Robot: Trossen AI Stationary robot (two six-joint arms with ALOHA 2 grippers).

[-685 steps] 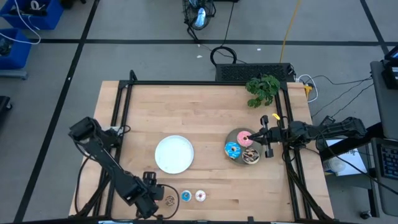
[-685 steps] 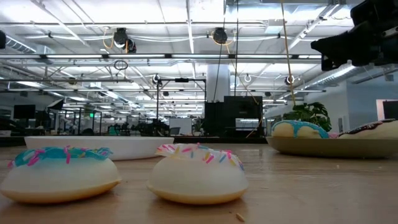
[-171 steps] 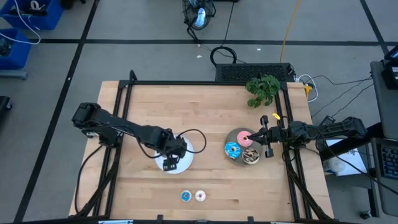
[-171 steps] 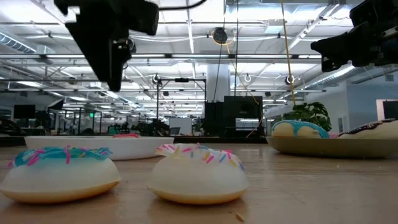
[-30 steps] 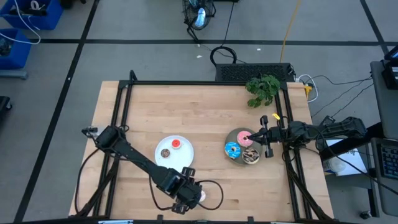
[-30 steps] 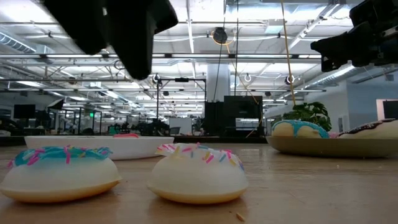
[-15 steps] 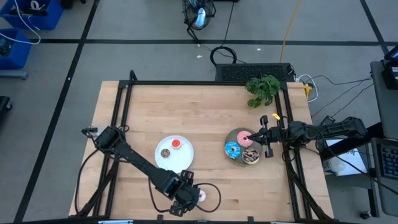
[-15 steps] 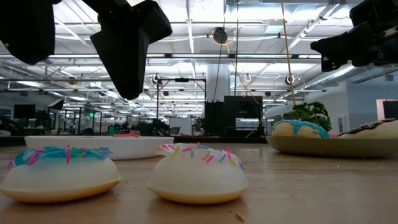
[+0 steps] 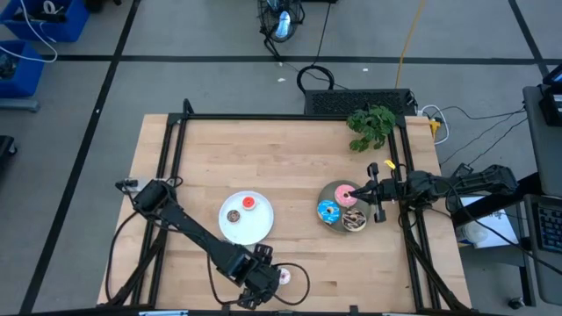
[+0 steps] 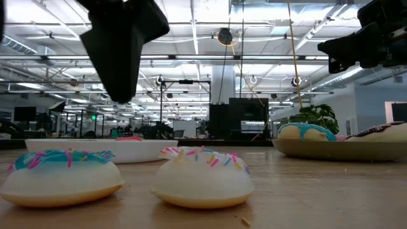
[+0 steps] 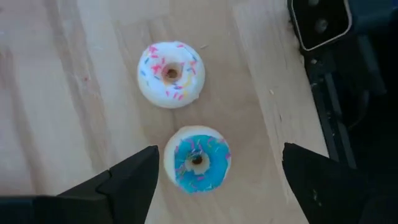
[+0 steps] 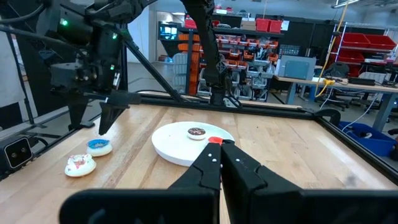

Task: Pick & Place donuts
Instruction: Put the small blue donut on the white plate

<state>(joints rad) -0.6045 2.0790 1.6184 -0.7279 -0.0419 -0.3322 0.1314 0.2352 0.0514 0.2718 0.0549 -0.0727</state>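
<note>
White plate [image 9: 255, 227]: left of centre, tiny brown donut [image 9: 234, 215] and red donut [image 9: 248, 204] lying on it. Left gripper [image 11: 214, 171]: fingers spread wide, hung above tiny blue donut [image 11: 198, 159] beside white-pink donut [image 11: 170, 73], near edge. Grey plate [image 9: 330, 192]: right, three larger donuts [image 9: 331, 211] held. Right gripper [image 12: 221, 163]: clenched shut, empty, beside it.

You have two tiny donuts flat at the table's near edge, blue [image 11: 197, 159] beside white-pink [image 11: 170, 73]. Red [image 9: 248, 204] and brown [image 9: 234, 216] lie left of centre; pink [image 9: 348, 195], blue sprinkled [image 9: 328, 211] and chocolate [image 9: 356, 220] cluster right.
</note>
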